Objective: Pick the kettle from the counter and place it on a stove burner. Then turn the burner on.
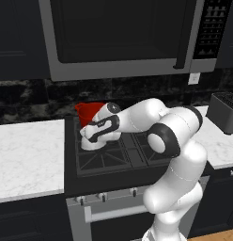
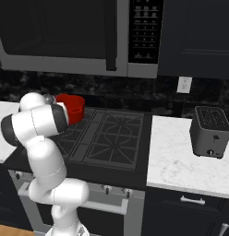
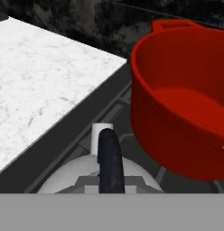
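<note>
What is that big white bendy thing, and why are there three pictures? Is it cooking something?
The white thing is a robot arm in a pretend, computer-drawn kitchen. Two pictures come from cameras behind the arm, one on each side. The third comes from a camera on its hand, looking down past its gripper. The hand is over the black stove, at its front-left burner. Right under it is a small silvery kettle with a dark handle. The fingers are shut, and they seem to be holding that handle, though the pinch itself is hidden. Just behind the kettle sits a red pot. White counters lie beside the stove, with a toaster on one.
</note>
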